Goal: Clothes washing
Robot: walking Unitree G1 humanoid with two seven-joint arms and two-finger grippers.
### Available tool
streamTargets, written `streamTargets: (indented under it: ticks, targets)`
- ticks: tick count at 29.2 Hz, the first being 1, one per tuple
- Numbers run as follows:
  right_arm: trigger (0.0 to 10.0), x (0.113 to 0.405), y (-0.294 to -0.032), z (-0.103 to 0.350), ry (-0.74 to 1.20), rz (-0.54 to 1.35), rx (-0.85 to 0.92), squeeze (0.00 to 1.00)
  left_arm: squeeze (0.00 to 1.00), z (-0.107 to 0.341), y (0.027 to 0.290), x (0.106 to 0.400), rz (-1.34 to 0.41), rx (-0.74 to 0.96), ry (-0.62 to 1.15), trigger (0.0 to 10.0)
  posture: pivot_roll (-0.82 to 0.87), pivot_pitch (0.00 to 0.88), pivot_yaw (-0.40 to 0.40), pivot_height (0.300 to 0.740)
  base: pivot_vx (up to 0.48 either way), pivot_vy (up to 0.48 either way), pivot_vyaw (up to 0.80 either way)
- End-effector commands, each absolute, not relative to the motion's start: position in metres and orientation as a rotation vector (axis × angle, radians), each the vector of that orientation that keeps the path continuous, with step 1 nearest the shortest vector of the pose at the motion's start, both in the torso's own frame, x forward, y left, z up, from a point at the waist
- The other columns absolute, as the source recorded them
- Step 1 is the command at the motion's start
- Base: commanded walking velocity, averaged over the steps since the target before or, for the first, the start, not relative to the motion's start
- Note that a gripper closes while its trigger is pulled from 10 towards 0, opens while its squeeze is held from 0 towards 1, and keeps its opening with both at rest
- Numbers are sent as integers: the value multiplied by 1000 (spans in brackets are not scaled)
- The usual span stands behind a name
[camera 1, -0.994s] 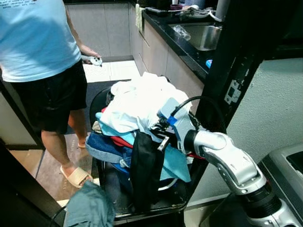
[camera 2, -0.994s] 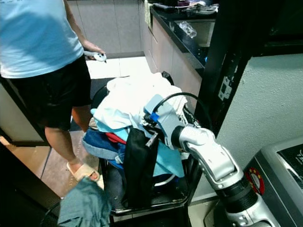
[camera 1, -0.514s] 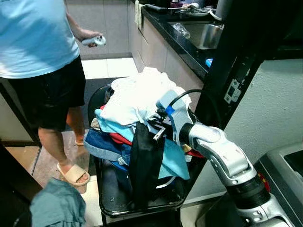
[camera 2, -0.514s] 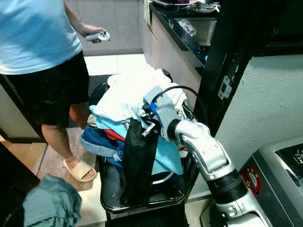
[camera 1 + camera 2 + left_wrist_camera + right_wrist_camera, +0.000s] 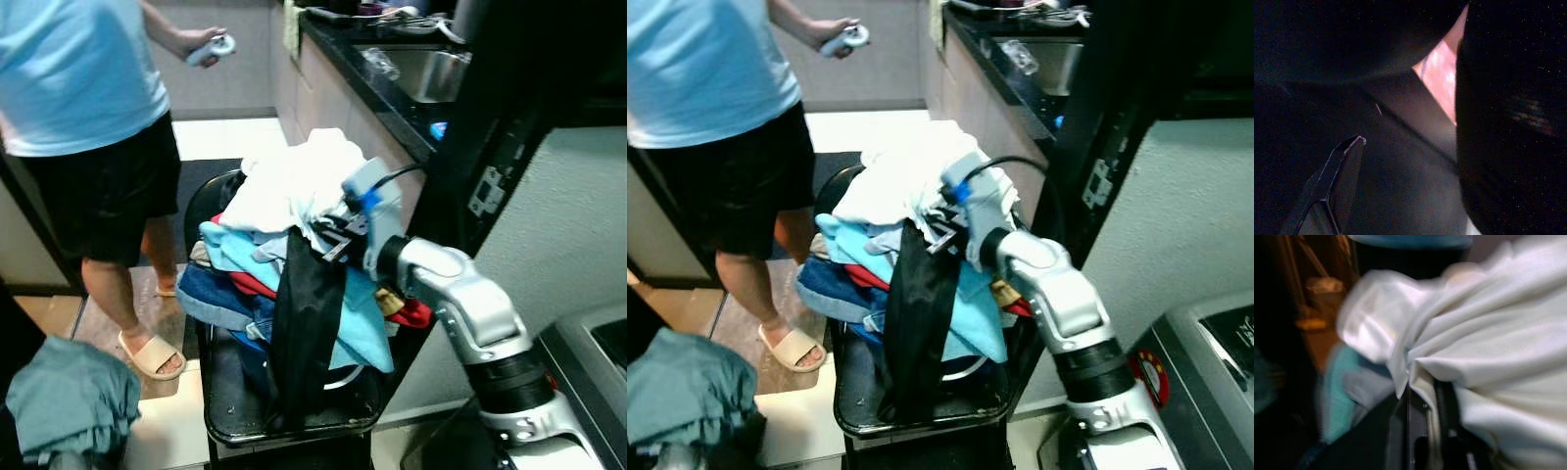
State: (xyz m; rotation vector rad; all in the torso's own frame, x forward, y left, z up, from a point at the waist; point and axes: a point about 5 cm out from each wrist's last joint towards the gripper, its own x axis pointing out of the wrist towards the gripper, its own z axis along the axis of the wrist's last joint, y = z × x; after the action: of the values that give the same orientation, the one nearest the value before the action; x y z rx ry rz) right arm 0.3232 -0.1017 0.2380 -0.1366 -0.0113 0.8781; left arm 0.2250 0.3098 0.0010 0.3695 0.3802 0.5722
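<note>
The right arm (image 5: pixel 460 308) is built of rounded silver shells, with a ribbed black collar (image 5: pixel 505 377) between two of them. Near the laundry pile (image 5: pixel 294 201) its wrist carries a pale blue-grey block (image 5: pixel 370 191) with a bright blue patch, and a black cable (image 5: pixel 416 168) arcs out of it. The left gripper's finger (image 5: pixel 1334 183) is black, flat and angular, with a thin bright edge.
</note>
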Motion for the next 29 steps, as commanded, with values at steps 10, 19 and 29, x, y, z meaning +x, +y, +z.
streamTargets:
  ticks: [10,19,29]
  targets:
    - [10000,309,-111,239,-10,999,-159,1000,0,26,306,249,558,382,231,10000,116,33,-79,740,0,0,0]
    - [10000,300,-130,250,-76,1060,-179,1000,0,57,298,273,503,395,55,10000,121,39,-78,740,0,0,0]
    - [10000,305,-182,258,-54,936,-358,0,0,98,279,300,418,402,-151,10000,124,41,-80,740,0,0,0]
